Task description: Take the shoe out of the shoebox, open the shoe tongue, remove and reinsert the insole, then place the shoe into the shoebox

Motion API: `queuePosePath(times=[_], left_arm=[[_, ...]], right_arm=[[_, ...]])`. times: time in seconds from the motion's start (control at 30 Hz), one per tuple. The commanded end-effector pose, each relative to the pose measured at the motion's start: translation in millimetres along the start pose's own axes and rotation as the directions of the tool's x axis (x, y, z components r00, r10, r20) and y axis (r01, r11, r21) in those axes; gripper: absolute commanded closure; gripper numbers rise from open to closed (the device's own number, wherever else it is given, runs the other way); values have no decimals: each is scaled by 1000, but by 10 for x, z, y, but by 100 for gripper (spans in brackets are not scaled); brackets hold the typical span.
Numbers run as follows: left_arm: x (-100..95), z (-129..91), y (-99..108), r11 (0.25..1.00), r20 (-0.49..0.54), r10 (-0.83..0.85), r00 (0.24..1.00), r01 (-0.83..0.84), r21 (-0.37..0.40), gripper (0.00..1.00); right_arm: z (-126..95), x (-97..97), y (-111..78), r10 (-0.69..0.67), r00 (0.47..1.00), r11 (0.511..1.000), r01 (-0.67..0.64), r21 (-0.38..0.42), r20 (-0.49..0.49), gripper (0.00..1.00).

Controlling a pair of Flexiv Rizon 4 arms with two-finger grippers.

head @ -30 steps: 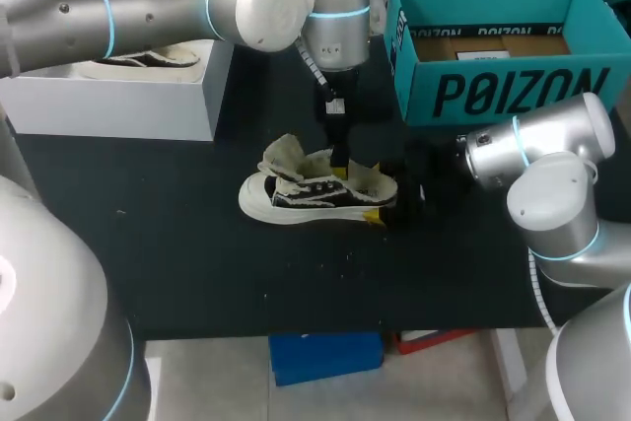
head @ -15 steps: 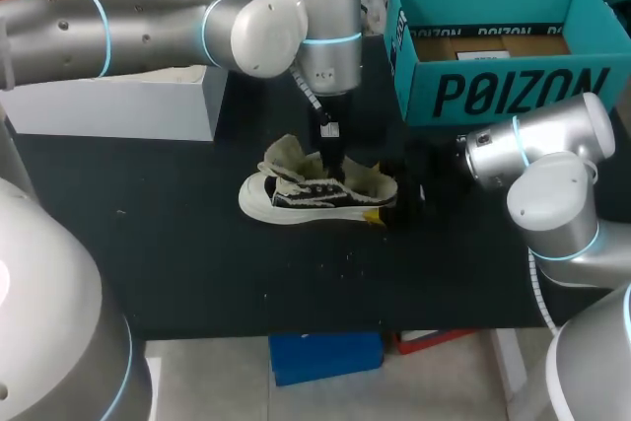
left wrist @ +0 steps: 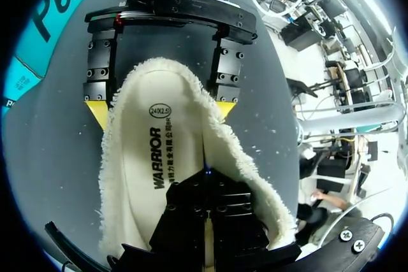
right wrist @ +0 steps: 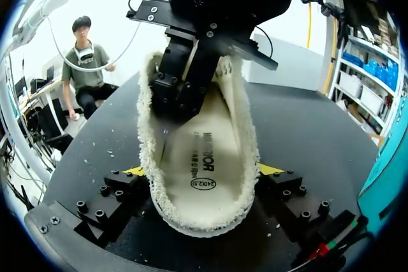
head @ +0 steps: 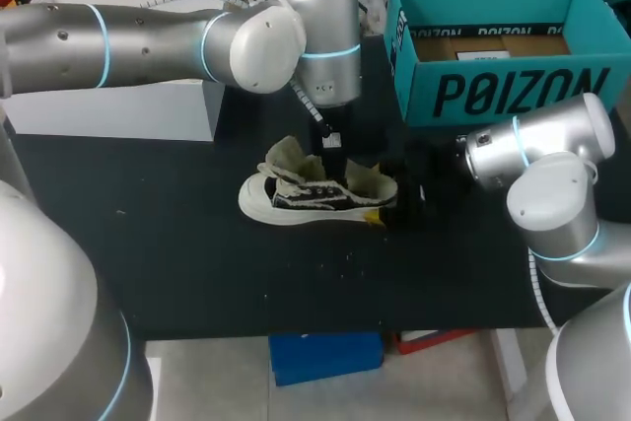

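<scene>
The black tabletop (head: pixel 197 273) carries the teal shoebox (head: pixel 513 91) at the far right, standing open, and a white box (head: pixel 118 110) at the far left. Between them the shoe (head: pixel 315 194) rests on its sole, out of the shoebox, with the tongue folded up and forward so the mouth gapes.

Your right hand (right wrist: pixel 203 170) straddles the shoe at the heel, one yellow tip low on each side, bracing it on the tabletop. Your left hand (left wrist: pixel 205 195) reaches straight down into the mouth of the shoe. Its tips are shut and buried against the insole (left wrist: pixel 159 157), so you cannot tell whether they are nipping its edge. The insole lies flat inside, printed side up.

This looks like the insole step, with box removal and tongue opening already done. Whether the insole is due to come out or is being seated again cannot be read from here. Either way, hold the heel firmly. If lifting, get one finger under the insole edge and pull up along the shoe's length, so the shoe does not rise with it.
</scene>
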State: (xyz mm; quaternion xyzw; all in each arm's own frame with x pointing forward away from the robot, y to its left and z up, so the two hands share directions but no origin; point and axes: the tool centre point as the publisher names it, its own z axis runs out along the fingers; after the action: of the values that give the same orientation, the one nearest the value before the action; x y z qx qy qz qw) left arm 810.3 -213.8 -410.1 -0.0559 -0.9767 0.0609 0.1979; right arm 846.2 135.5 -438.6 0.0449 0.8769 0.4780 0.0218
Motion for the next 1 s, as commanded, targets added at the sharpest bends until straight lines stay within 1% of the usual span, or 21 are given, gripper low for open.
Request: queuePosePath(times=[0.03,0.13,0.23,0.27,0.3,0.33,0.37,0.43,0.5,0.63,0.87,1.0], left_arm=[[11,118,5,1000,0,1,1000,-1,18,100],[3,125,3,999,-1,-1,1000,1,34,100],[6,104,4,999,3,-3,1000,3,34,100],[6,97,4,999,8,-6,1000,6,32,84],[1,88,6,999,12,-8,1000,7,34,65],[-2,76,9,999,20,-7,1000,7,38,59],[1,65,11,999,25,-7,1000,6,37,56],[6,38,13,999,62,-8,998,6,42,45],[23,7,8,998,80,10,997,-15,62,53],[29,6,4,998,113,10,994,-16,53,67],[23,98,8,999,196,-36,980,43,-31,71],[26,118,22,996,255,-57,965,72,-49,69]], right_arm=[[23,-8,-20,2,1000,1000,-2,1,2,100],[23,-8,-20,2,1000,1000,-2,1,2,100],[23,-8,-20,2,1000,1000,-2,1,2,100],[23,-8,-20,2,1000,1000,-2,1,2,100],[23,-8,-20,2,1000,1000,-2,1,2,100],[23,-8,-20,2,1000,1000,-2,1,2,100],[23,-8,-20,2,1000,1000,-2,1,2,100],[23,-8,-20,2,1000,1000,-2,1,2,100],[23,-8,-20,2,1000,1000,-2,1,2,100],[23,-8,-20,2,1000,1000,-2,1,2,100],[23,-8,-20,2,1000,1000,-2,1,2,100],[23,-8,-20,2,1000,1000,-2,1,2,100]])
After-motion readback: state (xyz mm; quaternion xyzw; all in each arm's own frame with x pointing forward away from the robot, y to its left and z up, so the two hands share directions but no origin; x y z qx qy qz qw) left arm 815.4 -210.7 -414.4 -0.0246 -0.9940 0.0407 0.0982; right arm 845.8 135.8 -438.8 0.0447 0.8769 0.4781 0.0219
